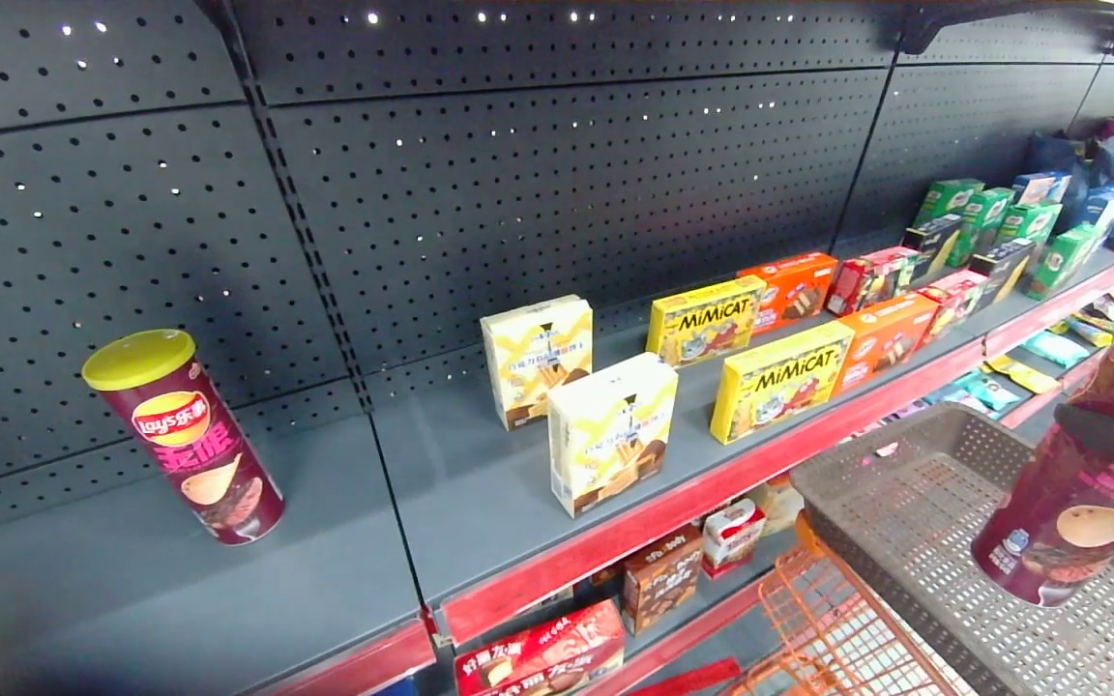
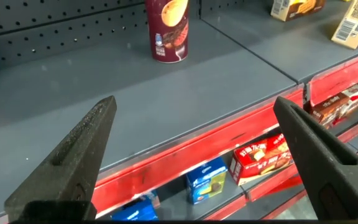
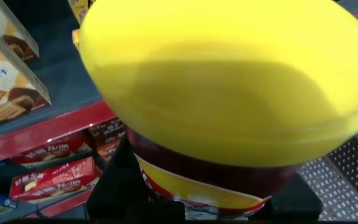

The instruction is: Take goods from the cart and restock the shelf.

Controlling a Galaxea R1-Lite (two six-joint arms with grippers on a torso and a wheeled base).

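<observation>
Stock record, snack aisle.

- Chip can [image 1: 183, 435]: maroon with a yellow lid, stands on the grey shelf [image 1: 480, 503] at the left of the frame, near the pegboard back.
- Second chip can [image 1: 1065, 503]: same kind, lower right of the frame, above the grey cart basket [image 1: 905, 503]. The right hand [image 1: 1113, 449] is clenched around its body.
- Left hand [image 2: 194, 155]: released, fingers spread wide and empty, over the shelf's front edge.
- Cream boxes [image 1: 610, 430]: two, centre frame on the shelf.
- Yellow boxes [image 1: 777, 379]: just to their right.
</observation>
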